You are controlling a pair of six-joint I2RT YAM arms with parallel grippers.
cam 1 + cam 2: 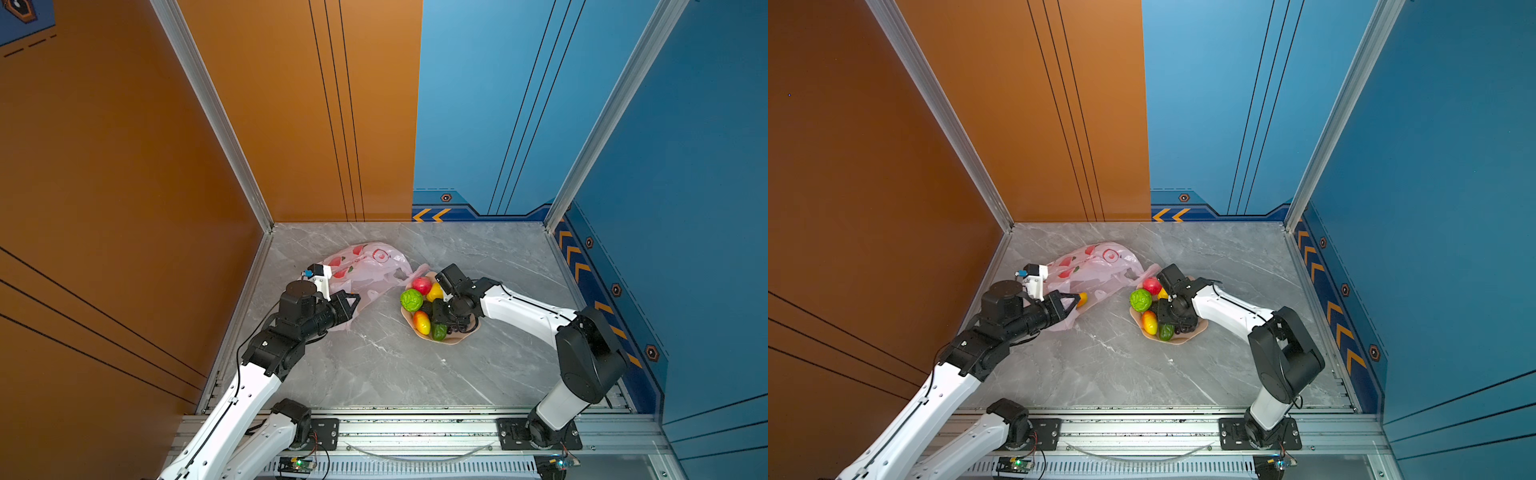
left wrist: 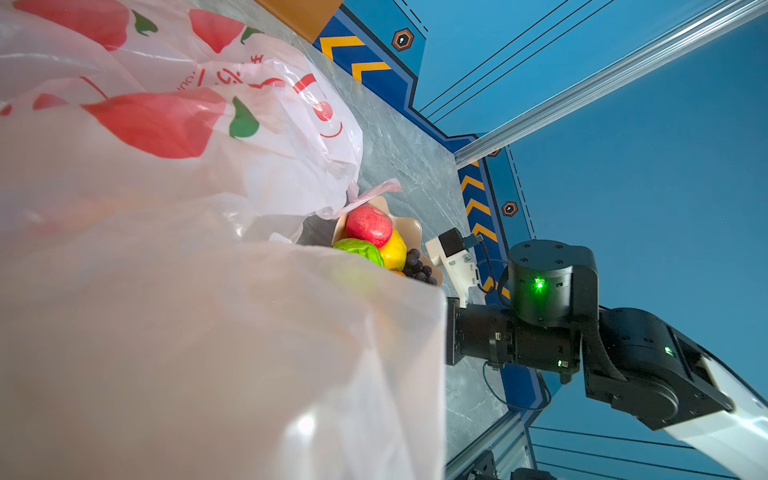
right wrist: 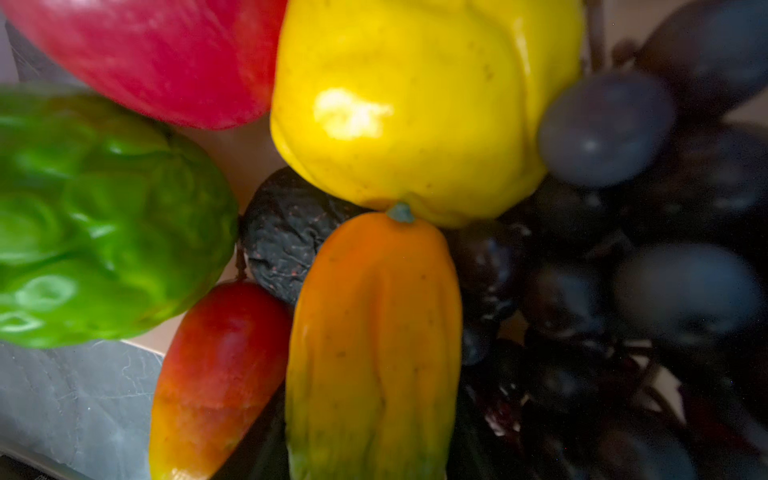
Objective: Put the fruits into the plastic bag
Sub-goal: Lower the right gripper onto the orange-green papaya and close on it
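The pale-pink plastic bag point(image 1: 365, 266) point(image 1: 1096, 266) lies at the back left, and my left gripper point(image 1: 353, 300) point(image 1: 1076, 298) is shut on its near edge. Its film point(image 2: 187, 291) hides the jaws in the left wrist view. A small orange piece point(image 1: 1082, 299) shows by those fingertips. The fruits sit in the peach bowl point(image 1: 453, 338): red apple point(image 1: 422, 285), green round fruit point(image 1: 411, 300), mango point(image 1: 422, 322), yellow pepper point(image 3: 415, 104), avocado point(image 3: 286, 232), grapes point(image 3: 623, 249). My right gripper point(image 1: 440, 320) point(image 3: 374, 457) is down in the bowl, its dark fingers against both sides of the orange-and-green long fruit point(image 3: 374, 332).
The bowl stands right of the bag, and one bag handle point(image 1: 419, 270) drapes onto its far rim. An orange wall point(image 1: 124, 208) bounds the left side, a half orange, half blue wall point(image 1: 665, 249) the back, and a blue wall the right. A metal rail point(image 1: 415, 428) runs along the front.
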